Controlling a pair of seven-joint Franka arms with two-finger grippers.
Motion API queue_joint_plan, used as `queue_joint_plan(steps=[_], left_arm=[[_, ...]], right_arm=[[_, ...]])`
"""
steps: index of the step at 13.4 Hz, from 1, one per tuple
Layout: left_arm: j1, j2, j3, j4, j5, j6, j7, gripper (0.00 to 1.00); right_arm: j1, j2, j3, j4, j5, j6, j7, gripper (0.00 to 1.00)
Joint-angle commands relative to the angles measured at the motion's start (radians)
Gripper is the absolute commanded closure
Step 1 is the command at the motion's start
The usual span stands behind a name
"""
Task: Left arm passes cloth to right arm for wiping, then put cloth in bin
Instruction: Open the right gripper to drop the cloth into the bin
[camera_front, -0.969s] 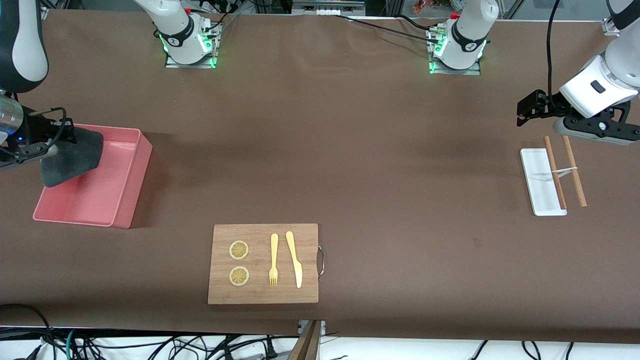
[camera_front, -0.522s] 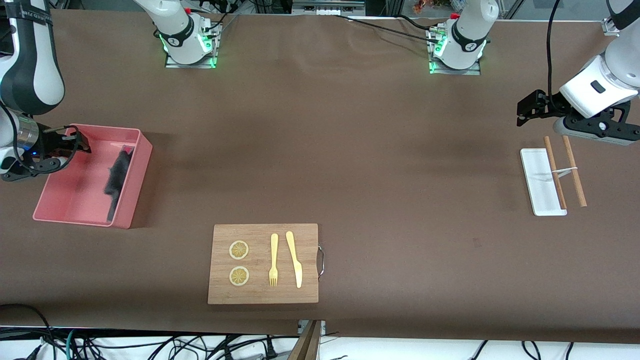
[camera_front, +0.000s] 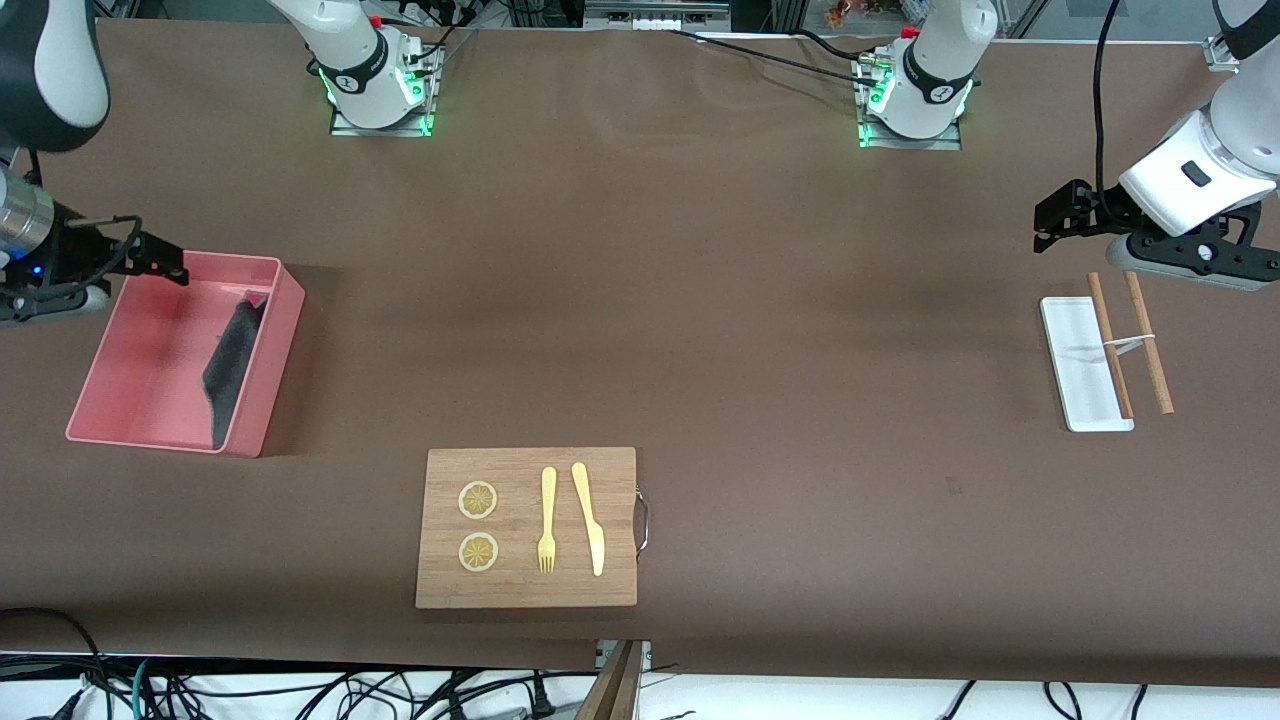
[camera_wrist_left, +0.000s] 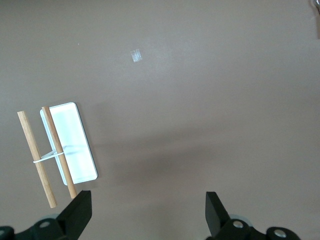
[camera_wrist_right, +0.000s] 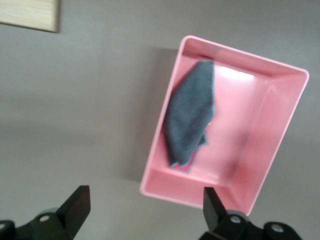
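The dark grey cloth (camera_front: 232, 365) lies crumpled in the pink bin (camera_front: 140, 375), against the wall on the side toward the left arm's end. A pink edge of it shows. In the right wrist view the cloth (camera_wrist_right: 192, 117) rests loose in the bin (camera_wrist_right: 260, 140). My right gripper (camera_front: 160, 262) hangs open and empty over the bin's rim, as its own view confirms (camera_wrist_right: 145, 200). My left gripper (camera_front: 1042, 228) waits open and empty above the table at the left arm's end (camera_wrist_left: 148, 200).
A wooden cutting board (camera_front: 527, 590) with two lemon slices, a fork and a knife lies near the front camera. A small white tray (camera_front: 1075, 365) with two tied wooden sticks (camera_front: 1148, 345) sits under the left gripper's side.
The right gripper opened and let go of the cloth, which dropped into the bin and settled against its wall. That gripper then drew back to the bin's rim. The left arm stayed still.
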Motion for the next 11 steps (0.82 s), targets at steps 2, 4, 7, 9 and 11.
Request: queue_joint_plan(steps=[2,4,7,9,11], left_arm=[[0.001,0.006,-0.002,0.020,0.010,-0.014,0.008,0.00],[0.001,0.006,-0.002,0.020,0.010,-0.014,0.008,0.00],[0.001,0.006,-0.002,0.020,0.010,-0.014,0.008,0.00],[0.001,0.008,-0.002,0.020,0.010,-0.014,0.008,0.00],[0.001,0.008,-0.002,0.020,0.010,-0.014,0.008,0.00]], right_arm=[[0.045,-0.037,0.018,0.119,0.030,-0.179,0.135,0.00],[0.045,-0.038,0.030,0.155,0.084,-0.215,0.133,0.00],[0.045,-0.038,0.056,0.157,0.085,-0.217,0.142,0.00],[0.045,-0.038,0.058,0.157,0.084,-0.217,0.142,0.00],[0.045,-0.038,0.059,0.157,0.084,-0.220,0.136,0.00]])
